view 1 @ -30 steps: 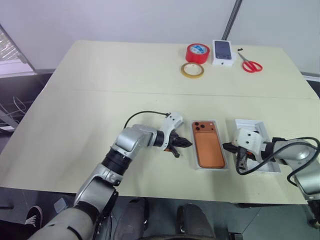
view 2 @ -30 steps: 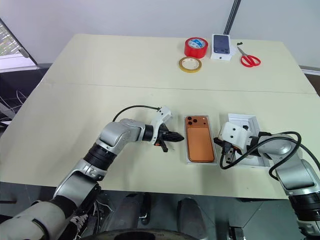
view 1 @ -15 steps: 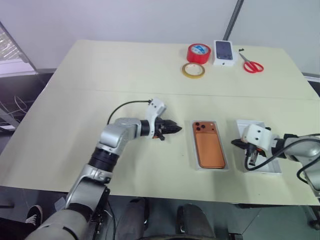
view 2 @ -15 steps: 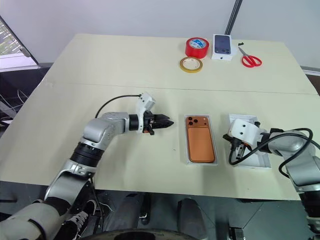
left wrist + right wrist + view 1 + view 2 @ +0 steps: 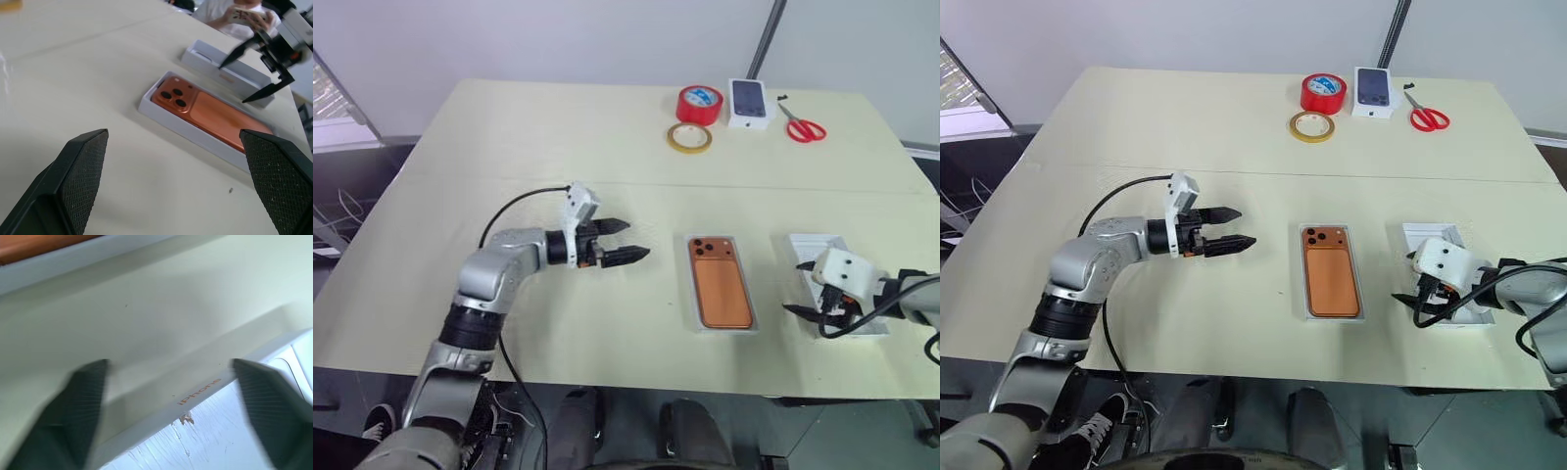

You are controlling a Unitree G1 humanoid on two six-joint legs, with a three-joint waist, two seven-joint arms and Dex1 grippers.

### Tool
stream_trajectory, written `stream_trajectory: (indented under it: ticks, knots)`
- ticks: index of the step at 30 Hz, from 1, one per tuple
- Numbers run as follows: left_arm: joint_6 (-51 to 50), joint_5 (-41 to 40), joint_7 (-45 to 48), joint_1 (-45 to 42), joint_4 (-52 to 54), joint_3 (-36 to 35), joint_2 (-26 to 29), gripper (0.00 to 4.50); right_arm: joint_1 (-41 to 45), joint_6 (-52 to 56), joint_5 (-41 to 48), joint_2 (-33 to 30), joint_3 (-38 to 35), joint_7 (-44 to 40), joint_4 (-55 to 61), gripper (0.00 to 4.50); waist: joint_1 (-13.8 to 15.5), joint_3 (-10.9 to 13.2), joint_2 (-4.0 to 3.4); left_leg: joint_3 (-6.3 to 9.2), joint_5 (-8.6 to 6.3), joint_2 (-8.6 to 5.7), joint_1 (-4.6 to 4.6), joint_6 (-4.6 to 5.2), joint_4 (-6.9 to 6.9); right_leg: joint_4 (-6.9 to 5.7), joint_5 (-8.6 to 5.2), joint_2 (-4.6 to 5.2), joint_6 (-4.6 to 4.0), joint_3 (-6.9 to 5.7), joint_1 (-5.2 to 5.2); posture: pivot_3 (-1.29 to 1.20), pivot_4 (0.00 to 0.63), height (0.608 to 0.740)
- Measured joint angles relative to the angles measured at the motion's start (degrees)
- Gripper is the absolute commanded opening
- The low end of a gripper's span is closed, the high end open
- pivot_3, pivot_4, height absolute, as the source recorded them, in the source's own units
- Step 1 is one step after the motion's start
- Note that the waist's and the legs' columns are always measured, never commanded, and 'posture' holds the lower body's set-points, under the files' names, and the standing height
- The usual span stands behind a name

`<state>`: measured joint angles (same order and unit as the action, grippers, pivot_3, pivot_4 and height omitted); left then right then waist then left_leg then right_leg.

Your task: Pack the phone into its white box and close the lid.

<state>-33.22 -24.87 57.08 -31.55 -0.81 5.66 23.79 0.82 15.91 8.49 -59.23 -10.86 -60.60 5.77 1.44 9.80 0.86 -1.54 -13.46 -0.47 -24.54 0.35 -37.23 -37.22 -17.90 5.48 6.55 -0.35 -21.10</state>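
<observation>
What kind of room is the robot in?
Probably a lab or office workroom. There is a big pale table by a plain wall, holding tape rolls, scissors and a phone in its box.

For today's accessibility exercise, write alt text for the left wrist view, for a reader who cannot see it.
An orange phone lies camera-side up in a shallow white box on a pale table, seen between the left gripper's two open black fingers. Beyond it sits the white lid, with the right gripper open above it.
</observation>
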Motion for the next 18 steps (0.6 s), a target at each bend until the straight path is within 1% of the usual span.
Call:
stream_trajectory:
  ticks: [3,6,8,10,12,15,18]
  knots:
    - [9.63,1.49,2.57,2.10,0.65,-0.58,1.76,4.50,2.68,8.29,5.13,2.39,-2.65,2.63,5.06,4.48,-0.67,0.00,-0.02,0.01,-0.01,0.02,0.00,0.01,0.03,0.00,0.00,0.01,-0.01,0.00,-0.01,0.00,0.150,0.728]
    - [14.87,1.67,5.21,3.17,0.67,-1.73,3.70,4.50,4.57,18.17,6.38,2.64,-5.16,8.05,7.22,4.48,-0.63,0.00,-0.02,0.05,-0.09,0.02,-0.01,0.13,0.04,0.04,-0.01,0.06,-0.02,-0.02,0.00,0.00,0.150,0.728]
    - [18.45,1.69,6.41,4.54,0.52,-3.06,4.70,4.50,4.41,24.98,6.64,2.66,-6.25,11.01,7.77,4.48,-0.63,0.00,-0.02,0.04,-0.09,0.02,-0.02,0.13,0.08,0.09,-0.01,0.08,-0.03,-0.01,0.00,0.00,0.150,0.728]
    - [21.63,1.65,8.08,5.02,0.20,-3.80,4.88,4.50,4.18,33.15,8.71,3.33,-7.01,13.17,9.20,4.48,-0.67,0.00,-0.02,0.04,-0.10,0.01,-0.03,0.14,0.08,0.09,-0.01,0.09,-0.03,-0.01,-0.02,0.00,0.150,0.728]
    - [23.32,1.60,9.53,5.06,-0.24,-4.15,5.27,4.50,4.34,39.60,11.04,4.75,-7.83,14.51,11.48,4.48,-0.74,-0.01,-0.03,0.04,-0.10,0.03,-0.02,0.15,0.11,0.08,-0.01,0.08,-0.03,0.00,-0.04,0.00,0.150,0.728]
    - [24.83,1.68,12.78,6.41,-1.36,-4.10,7.49,4.50,5.35,52.27,15.98,7.11,-7.99,16.60,16.56,4.48,-1.16,-0.03,-0.10,0.04,-0.10,0.04,-0.03,0.16,0.19,0.06,-0.01,0.07,-0.03,0.01,-0.12,0.00,0.150,0.728]
    - [24.88,1.70,14.90,7.09,-2.22,-3.83,8.32,4.50,8.22,62.32,18.63,8.03,-8.24,19.28,17.38,4.48,-1.10,-0.01,-0.12,0.04,-0.11,0.03,-0.05,0.17,0.18,0.07,-0.01,0.09,-0.04,0.02,-0.15,0.00,0.150,0.728]
